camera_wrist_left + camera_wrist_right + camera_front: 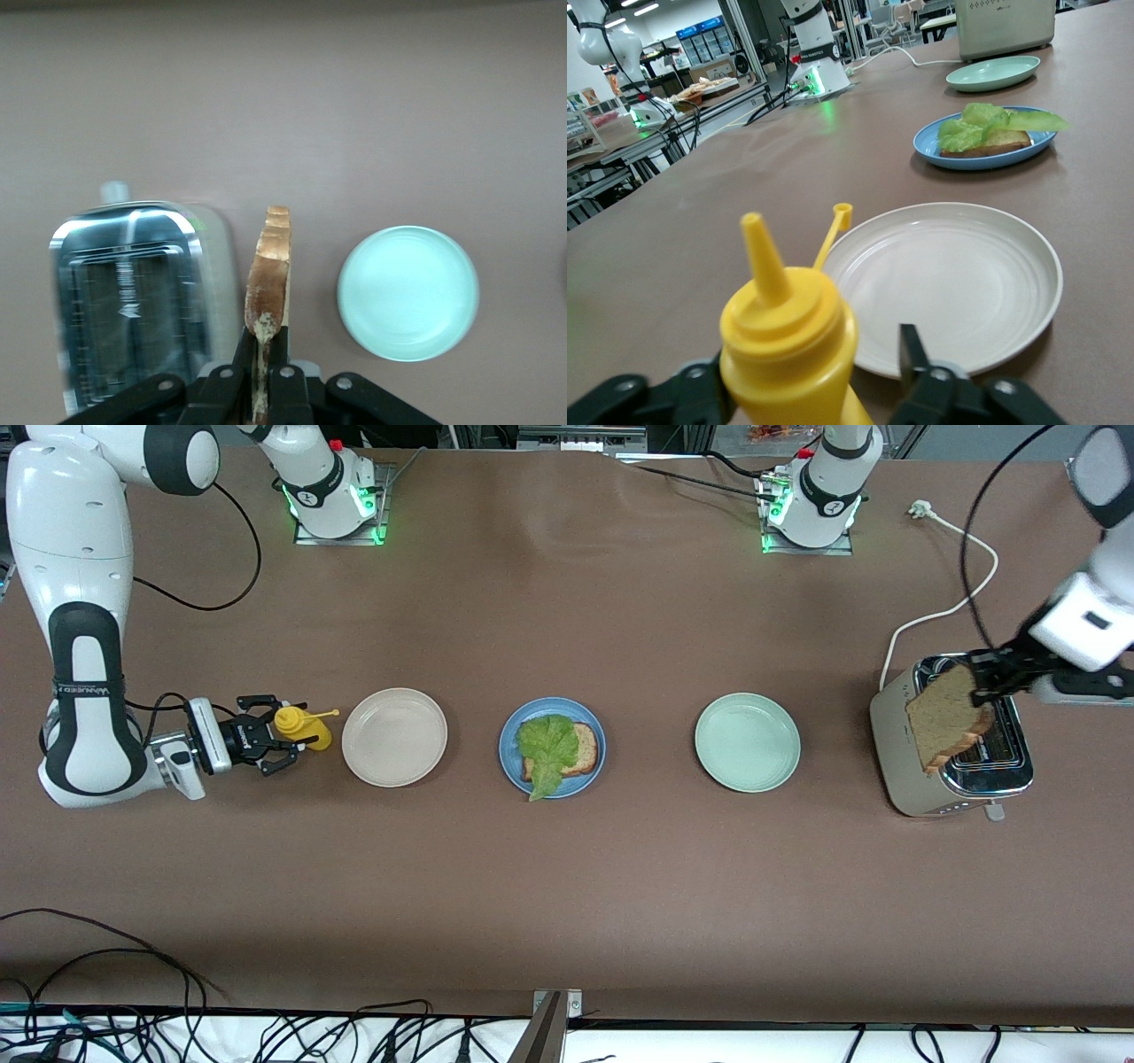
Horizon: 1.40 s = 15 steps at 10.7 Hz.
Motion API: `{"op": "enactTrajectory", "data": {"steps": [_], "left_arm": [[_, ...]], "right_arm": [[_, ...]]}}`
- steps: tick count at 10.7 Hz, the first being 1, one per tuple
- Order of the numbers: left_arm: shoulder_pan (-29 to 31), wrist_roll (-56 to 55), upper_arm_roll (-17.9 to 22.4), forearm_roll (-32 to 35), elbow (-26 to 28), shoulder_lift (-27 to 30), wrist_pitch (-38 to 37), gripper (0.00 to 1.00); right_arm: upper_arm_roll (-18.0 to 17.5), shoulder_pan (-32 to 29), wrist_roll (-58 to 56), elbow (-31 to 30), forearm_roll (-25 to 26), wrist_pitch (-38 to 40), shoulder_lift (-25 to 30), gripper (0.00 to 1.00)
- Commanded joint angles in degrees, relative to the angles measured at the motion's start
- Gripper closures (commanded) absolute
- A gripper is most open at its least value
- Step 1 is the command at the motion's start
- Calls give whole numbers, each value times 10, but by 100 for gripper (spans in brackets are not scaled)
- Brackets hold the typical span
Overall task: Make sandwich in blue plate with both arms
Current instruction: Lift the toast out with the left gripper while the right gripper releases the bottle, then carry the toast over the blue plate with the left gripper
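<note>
1. At the right edge of the front view we see the left gripper [982,682] clamped on a slice of toast [946,717], held edge-up over the toaster [952,757].
2. In the left wrist view the same toast slice [267,274] stands upright at bottom centre, pinched between the two black fingers [232,382], with the toaster's slots [133,301] beside it and the pale green plate [407,292] at the frame's right.
3. The blue plate [552,746] sits in the middle of the front view, well apart from both grippers; on it we see one toast slice [580,751] with a lettuce leaf [545,751] draped over it, its tip hanging past the plate's lower rim.
4. At the left of the front view, the right gripper [282,744] lies low at the table with its fingers spread around a yellow squeeze bottle [301,728].
5. The right wrist view shows that bottle [788,341] between the parted fingers [912,354], but we cannot tell whether they touch it.
6. The beige plate [394,737] lies just beside the bottle, between it and the blue plate.
</note>
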<state>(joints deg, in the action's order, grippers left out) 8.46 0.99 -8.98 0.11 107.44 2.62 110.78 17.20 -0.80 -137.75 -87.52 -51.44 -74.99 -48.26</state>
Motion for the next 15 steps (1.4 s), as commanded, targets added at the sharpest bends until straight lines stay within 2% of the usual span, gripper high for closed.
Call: {"op": "enactTrajectory", "data": {"steps": [1, 3, 5, 7, 9, 11, 15], "left_arm": [[3, -72, -93, 12, 2, -6, -7, 100], [2, -97, -166, 11, 1, -36, -6, 100], [1, -132, -220, 2, 1, -56, -6, 100], [-2, -190, -271, -31, -26, -115, -3, 100], [-5, -230, -314, -26, -74, -188, 2, 100], [-26, -278, -333, -22, -108, -256, 39, 100], [-84, -389, -336, 5, -109, -310, 172, 100]], "right_arm": [[-4, -16, -4, 5, -5, 29, -1, 0], [3, -23, 2, 5, 18, 27, -2, 0], [14, -30, 17, 8, 27, 29, -1, 0], [30, -32, 43, 19, 31, 30, 1, 0], [37, -33, 105, 27, 30, 38, 4, 0], [45, -37, 192, 65, 30, 36, 5, 0], [47, -30, 424, 139, 29, 20, 5, 0]]}}
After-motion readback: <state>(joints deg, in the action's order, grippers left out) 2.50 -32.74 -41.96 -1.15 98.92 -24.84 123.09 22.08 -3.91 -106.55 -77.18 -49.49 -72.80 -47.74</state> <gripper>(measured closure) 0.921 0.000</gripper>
